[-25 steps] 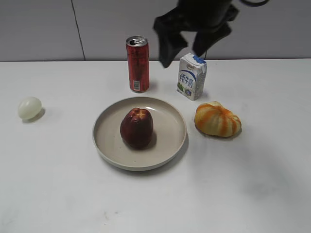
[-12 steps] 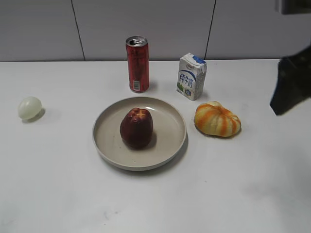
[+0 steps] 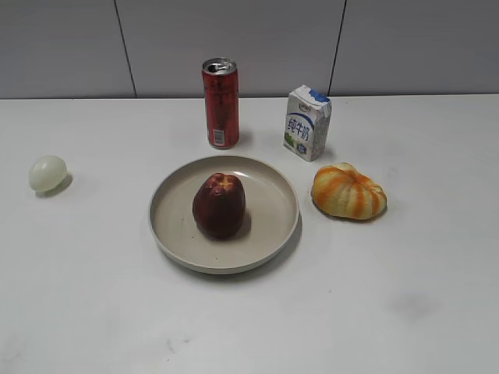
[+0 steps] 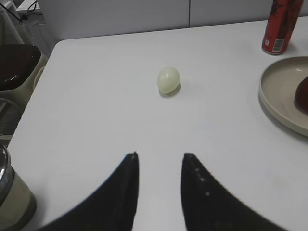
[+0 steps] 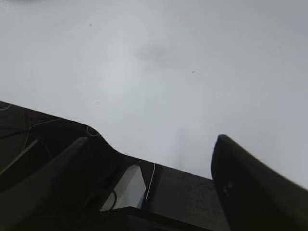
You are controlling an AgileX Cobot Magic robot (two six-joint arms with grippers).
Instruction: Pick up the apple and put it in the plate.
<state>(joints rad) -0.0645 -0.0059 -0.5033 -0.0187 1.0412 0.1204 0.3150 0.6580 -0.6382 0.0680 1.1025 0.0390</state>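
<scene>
We see the apple (image 3: 219, 206) standing upright in the middle of the plate (image 3: 269, 232), so we judge the task finished. Around the plate stand a red can (image 3: 221, 103), a milk carton (image 3: 307, 122), a striped pumpkin (image 3: 348, 191) and a pale egg (image 3: 47, 173). The left gripper (image 4: 159, 159) is a little open and holds nothing; the right gripper (image 5: 154, 154) is wide apart, also empty, over the bare table edge. Half a second ago the right arm was at the right border of the exterior view; now it is gone.
</scene>
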